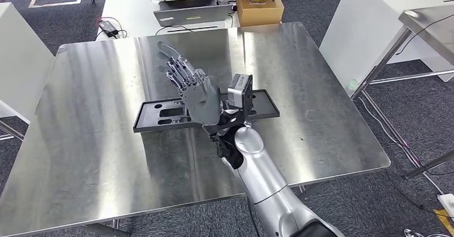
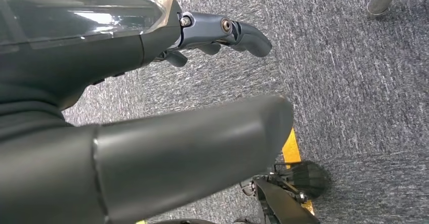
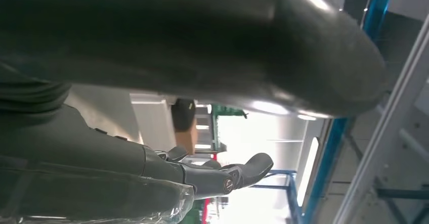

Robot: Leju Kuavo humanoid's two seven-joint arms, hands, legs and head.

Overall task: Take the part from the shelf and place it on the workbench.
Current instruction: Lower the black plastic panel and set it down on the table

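A long flat black part [image 1: 158, 114] with cut-outs lies across the middle of the steel workbench [image 1: 91, 135]. My right hand [image 1: 196, 90] is raised well above the part, pointing upward, fingers [image 1: 172, 60] apart and stretched away from me, holding nothing. The hand and wrist hide the part's centre; both of its ends show. In the right wrist view the thumb [image 3: 283, 37] and fingers [image 3: 248, 169] stand apart with nothing between them. My left hand [image 2: 152, 153] hangs over grey carpet, its fingers [image 2: 245, 34] extended and holding nothing.
Behind the workbench a white table [image 1: 128, 9] carries a laptop [image 1: 187, 11] and a cardboard box [image 1: 258, 9]. Another steel table [image 1: 431, 25] stands at the right, a white panel [image 1: 16, 60] at the left. Cables lie on the floor at the right.
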